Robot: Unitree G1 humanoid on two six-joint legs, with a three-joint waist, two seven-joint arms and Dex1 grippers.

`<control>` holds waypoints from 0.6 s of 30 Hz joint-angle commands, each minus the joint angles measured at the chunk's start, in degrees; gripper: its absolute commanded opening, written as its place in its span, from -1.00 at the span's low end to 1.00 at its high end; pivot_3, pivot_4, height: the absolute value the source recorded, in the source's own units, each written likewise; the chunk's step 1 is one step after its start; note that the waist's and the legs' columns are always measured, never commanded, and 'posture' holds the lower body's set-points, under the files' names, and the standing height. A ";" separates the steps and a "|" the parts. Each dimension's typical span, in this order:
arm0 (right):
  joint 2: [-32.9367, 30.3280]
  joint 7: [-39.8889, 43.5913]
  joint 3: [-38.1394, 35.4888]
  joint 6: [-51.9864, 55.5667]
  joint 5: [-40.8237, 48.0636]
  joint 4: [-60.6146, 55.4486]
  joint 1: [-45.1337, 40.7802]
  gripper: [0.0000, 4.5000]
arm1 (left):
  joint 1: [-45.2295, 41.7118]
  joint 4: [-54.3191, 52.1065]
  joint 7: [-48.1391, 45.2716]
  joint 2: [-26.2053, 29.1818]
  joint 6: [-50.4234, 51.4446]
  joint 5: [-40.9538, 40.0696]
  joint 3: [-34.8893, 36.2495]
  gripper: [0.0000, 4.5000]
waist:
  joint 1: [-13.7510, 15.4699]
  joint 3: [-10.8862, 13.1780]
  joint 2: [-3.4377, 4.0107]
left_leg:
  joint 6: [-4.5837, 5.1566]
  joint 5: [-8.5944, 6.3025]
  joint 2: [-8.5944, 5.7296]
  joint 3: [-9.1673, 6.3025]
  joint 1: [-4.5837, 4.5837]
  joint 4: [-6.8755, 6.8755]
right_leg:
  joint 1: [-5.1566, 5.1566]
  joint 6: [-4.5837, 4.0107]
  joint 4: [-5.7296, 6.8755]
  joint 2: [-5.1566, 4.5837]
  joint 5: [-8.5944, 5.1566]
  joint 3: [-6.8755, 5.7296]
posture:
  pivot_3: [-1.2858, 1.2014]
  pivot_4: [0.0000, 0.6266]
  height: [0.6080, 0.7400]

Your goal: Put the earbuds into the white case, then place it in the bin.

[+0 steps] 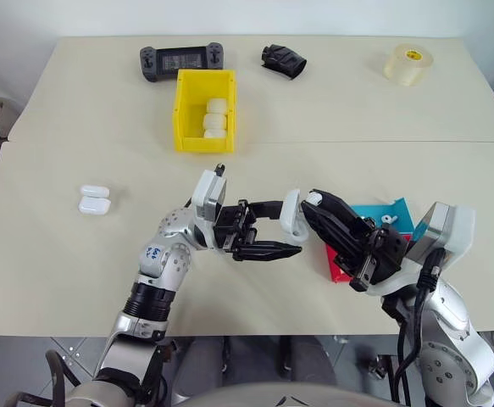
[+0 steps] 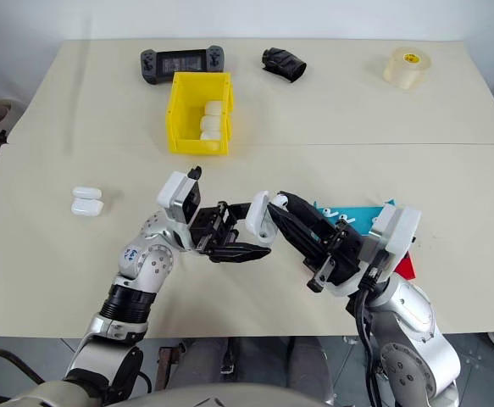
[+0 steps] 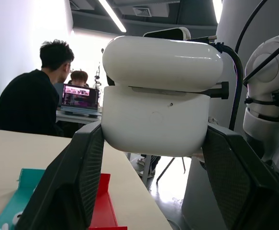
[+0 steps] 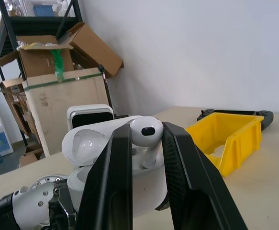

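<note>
Earbud (image 4: pixel 146 132) pinched in right jaws, over open white case (image 3: pixel 156 115) clamped in left jaws.

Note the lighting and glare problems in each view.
Left wrist view: bright backlight washes out the room behind the white case. Right wrist view: soft sheen on the earbud, the bin evenly lit. Head views: even light, only soft shadows on the table.

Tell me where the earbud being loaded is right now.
The earbud is pinched in the right gripper, over the open white case held by the left gripper, mid-table, in front of the yellow bin.
</note>
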 commanded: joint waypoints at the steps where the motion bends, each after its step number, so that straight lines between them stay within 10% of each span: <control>1: -1.28 0.87 1.72 0.16 -1.54 0.81 0.44 -0.77 | -1.50 -1.85 -0.41 -0.77 -0.94 -1.17 0.87 0.27 | 0.00 0.00 0.00 | 0.00 0.00 0.00 0.01 0.00 0.00 | 0.00 0.00 0.00 0.00 0.00 0.01 | 0.03 -0.52 1.00; 18: -6.72 2.48 3.66 1.76 -2.61 2.73 -1.16 -0.77 | -2.10 -2.07 -1.61 -0.46 0.73 -1.31 1.09 0.27 | 0.02 0.00 0.00 | 0.00 0.00 0.01 0.02 -0.01 0.00 | -0.02 0.00 0.00 0.00 0.00 0.00 | 0.03 -0.52 1.00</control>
